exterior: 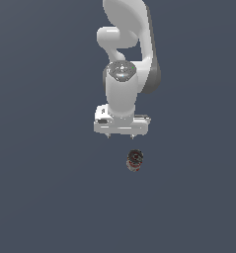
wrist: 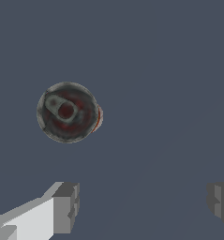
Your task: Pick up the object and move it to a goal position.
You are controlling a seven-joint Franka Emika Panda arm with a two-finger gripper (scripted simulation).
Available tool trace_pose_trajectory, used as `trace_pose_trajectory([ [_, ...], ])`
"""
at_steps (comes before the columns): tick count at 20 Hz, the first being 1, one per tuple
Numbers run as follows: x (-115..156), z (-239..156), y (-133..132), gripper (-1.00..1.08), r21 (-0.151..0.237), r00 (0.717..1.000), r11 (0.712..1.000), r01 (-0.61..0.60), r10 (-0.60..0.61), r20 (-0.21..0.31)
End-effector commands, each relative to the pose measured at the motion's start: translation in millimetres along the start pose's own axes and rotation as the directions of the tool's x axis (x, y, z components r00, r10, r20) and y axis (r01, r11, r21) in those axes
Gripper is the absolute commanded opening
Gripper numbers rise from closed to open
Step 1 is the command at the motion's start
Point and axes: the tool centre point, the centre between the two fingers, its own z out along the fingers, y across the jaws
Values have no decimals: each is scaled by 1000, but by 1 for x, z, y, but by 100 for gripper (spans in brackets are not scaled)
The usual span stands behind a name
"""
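Observation:
The small tin can (exterior: 135, 160) stands upright on the grey floor, its dark metallic lid with a pull tab facing up and a strip of red-and-white label showing at its side. In the wrist view the can (wrist: 68, 112) is seen from above, apart from both fingers. My gripper (exterior: 120, 135) hangs above the floor, behind the can and slightly toward the exterior view's left. It is open and empty. The two grey fingertips (wrist: 66, 206) stand wide apart, with only bare floor between them.
The white arm (exterior: 124, 59) rises behind the gripper. A plain grey floor (exterior: 50, 197) surrounds the can on all sides.

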Motion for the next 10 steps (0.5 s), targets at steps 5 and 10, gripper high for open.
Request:
trace_pose_trajectory([
  [5,9,5,-9,100,1,996,996,-86,86,1],
  [10,19,10,-19,100,1,982,982,-187,187,1],
])
